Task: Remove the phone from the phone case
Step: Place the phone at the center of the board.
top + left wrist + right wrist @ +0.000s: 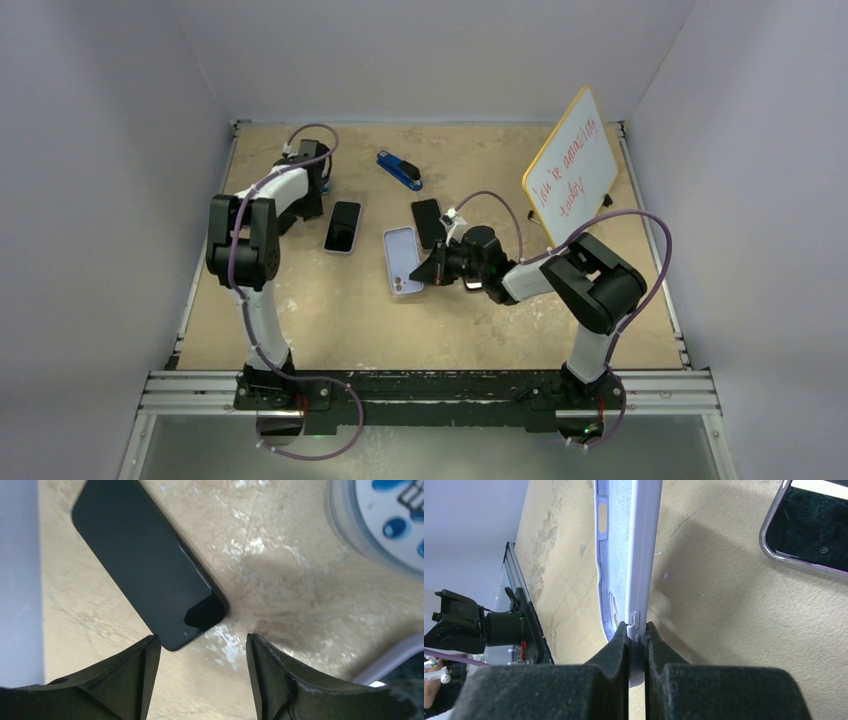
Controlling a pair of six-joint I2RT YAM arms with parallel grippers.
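Observation:
A lilac phone case (402, 258) is held up empty above the table's middle. My right gripper (428, 268) is shut on its right edge. In the right wrist view (637, 625) the fingers pinch the case's side wall (644, 545) by the buttons, and its bare inner lining shows. A bare black phone (428, 222) lies just behind the case, apart from it. My left gripper (318, 180) is at the back left, open and empty. In its wrist view (202, 640) it hovers over the table next to a corner of another black phone (145, 565).
A phone in a clear purple-rimmed case (342, 226) lies left of the lilac case, also in the right wrist view (809, 530). A blue object (400, 170) lies at the back. A tilted whiteboard (570, 165) stands back right. A round white-and-blue container (380, 520) is near my left gripper.

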